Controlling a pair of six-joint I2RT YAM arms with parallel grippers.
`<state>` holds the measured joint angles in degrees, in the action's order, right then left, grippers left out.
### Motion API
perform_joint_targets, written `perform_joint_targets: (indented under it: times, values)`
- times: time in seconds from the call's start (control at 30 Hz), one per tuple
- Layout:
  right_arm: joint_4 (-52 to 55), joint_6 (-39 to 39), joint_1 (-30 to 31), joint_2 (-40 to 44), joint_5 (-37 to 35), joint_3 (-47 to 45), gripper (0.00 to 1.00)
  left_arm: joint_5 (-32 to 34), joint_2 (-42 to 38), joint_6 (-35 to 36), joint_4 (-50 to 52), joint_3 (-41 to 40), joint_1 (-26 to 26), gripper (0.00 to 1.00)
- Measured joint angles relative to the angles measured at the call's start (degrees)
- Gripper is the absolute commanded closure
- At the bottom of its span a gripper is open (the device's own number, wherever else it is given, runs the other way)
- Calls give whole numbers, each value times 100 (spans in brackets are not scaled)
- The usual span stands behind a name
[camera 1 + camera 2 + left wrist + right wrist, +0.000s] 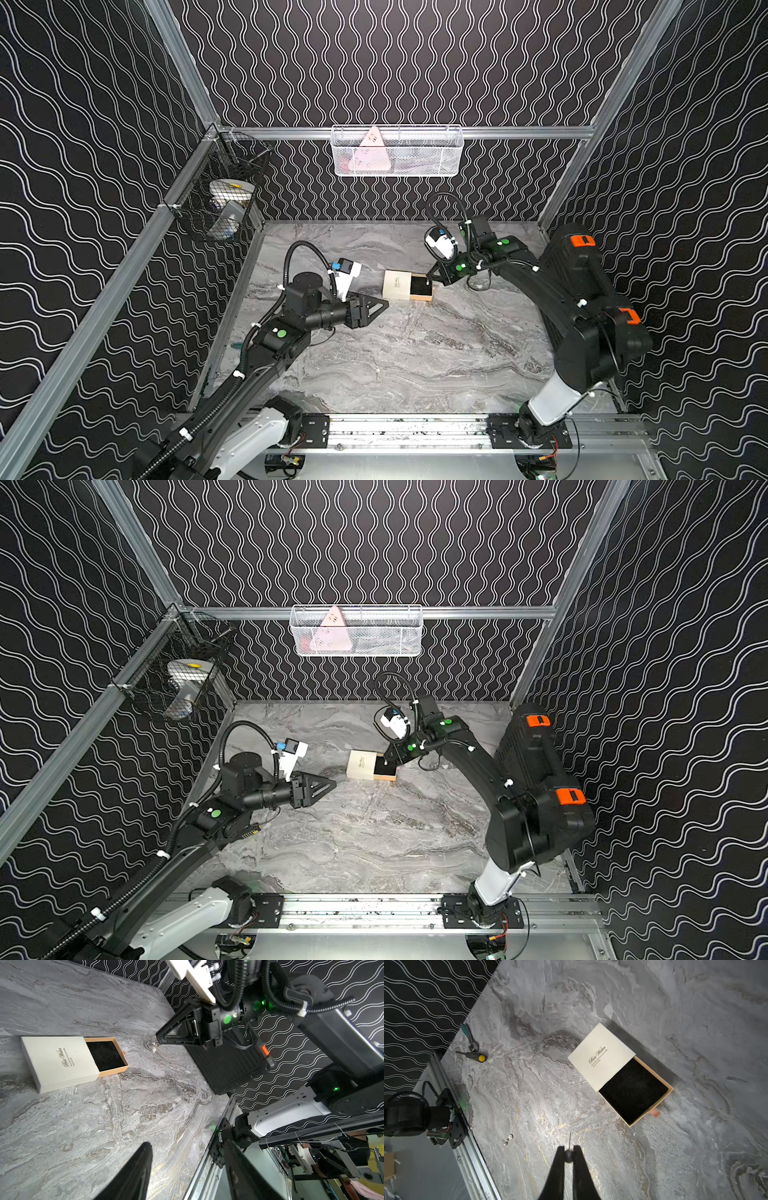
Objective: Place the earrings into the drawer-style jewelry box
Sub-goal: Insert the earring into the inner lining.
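Marble table, black case at right. Left gripper sat left of mid-table jewelry box, fingers spread. Right gripper hovered by the right end of the pulled-out drawer, fingers pinching 1 earring. 2nd earring lay loose on table, nearer.

Even, fairly bright light falls from overhead. The marble tabletop carries a pale glare patch, and the jewelry box throws a soft shadow along one side. The fingers of the left gripper loom dark and blurred.
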<state>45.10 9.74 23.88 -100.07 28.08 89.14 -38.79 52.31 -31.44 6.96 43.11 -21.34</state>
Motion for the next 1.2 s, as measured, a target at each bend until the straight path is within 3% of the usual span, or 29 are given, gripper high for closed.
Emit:
perform_joint_targets:
  times: [0.43, 0.9, 1.2]
  values:
    - [1226, 153, -79, -2142, -461, 1462, 94, 127, 15, 2, 50, -103, -4, 40]
    - [1832, 356, -168, -2986, -841, 2651, 94, 590, 402, -208, -197, -603, -4, 42]
    - [2378, 625, -251, -3348, -1049, 3456, 94, 962, 1093, -463, -734, -905, -7, 43]
